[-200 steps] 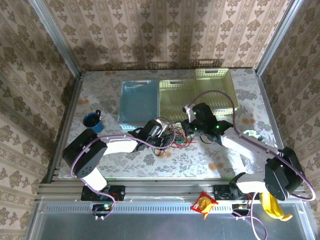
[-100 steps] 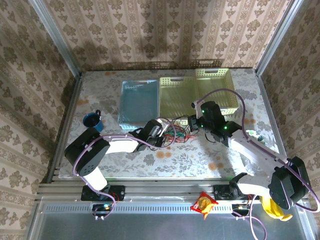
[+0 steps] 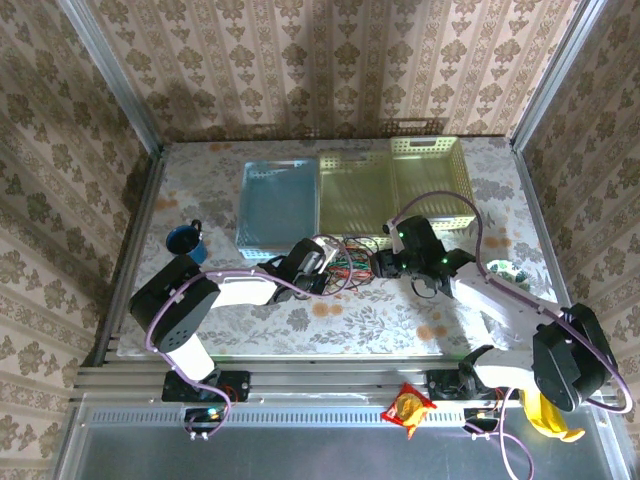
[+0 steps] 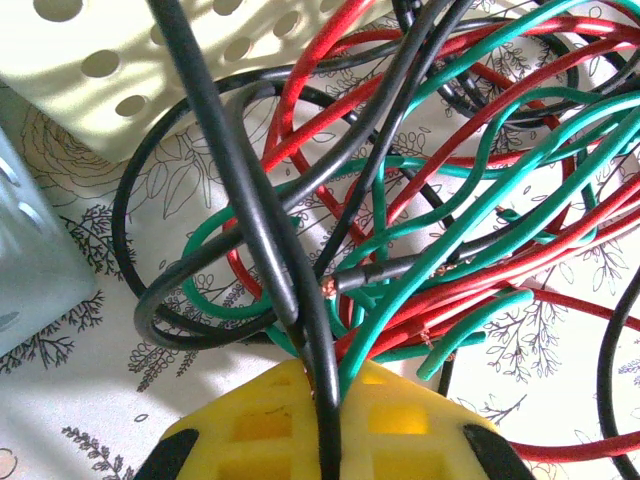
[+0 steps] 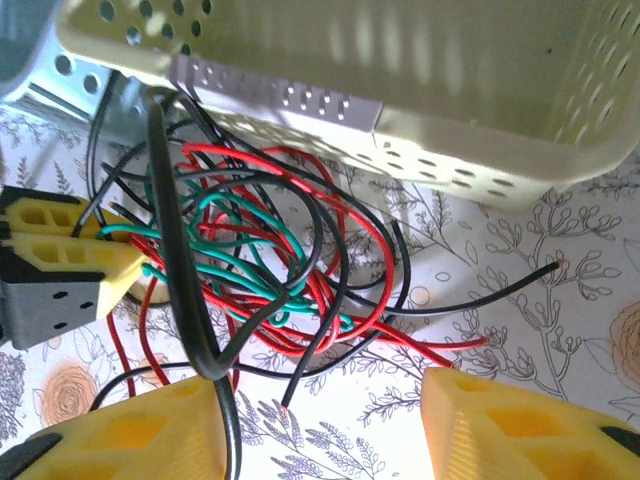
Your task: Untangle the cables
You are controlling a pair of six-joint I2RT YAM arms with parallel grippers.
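A knot of thin cables (image 3: 348,264) lies on the flower-printed table (image 3: 200,180), touching the near walls of the baskets, its long axis running left to right between the two arms. Three colours are wound together, black, red and green (the strands cross too often for a count of each). At the left end of the knot the left gripper (image 3: 326,274) is clamped on the cables: from its wrist camera the yellow fingers (image 4: 250,430) are pressed together with a thick black strand and some green ones running into the seam between them, while the rest of the cables (image 4: 420,250) fan away toward the far right. At the right end the right gripper (image 3: 384,262) has its fingers apart; its wrist camera shows them standing wide (image 5: 130,440), a black strand looping down against the left one and nothing pinched between them. In that view at least five loose ends leave the cables (image 5: 280,270): one black and two red pointing right, one black pointing near, one black pointing far. Beyond the knot stand three baskets side by side: one blue basket (image 3: 275,205) on the left and two pale yellow baskets (image 3: 355,195) (image 3: 432,178). One blue cup (image 3: 185,242) sits well to the left.
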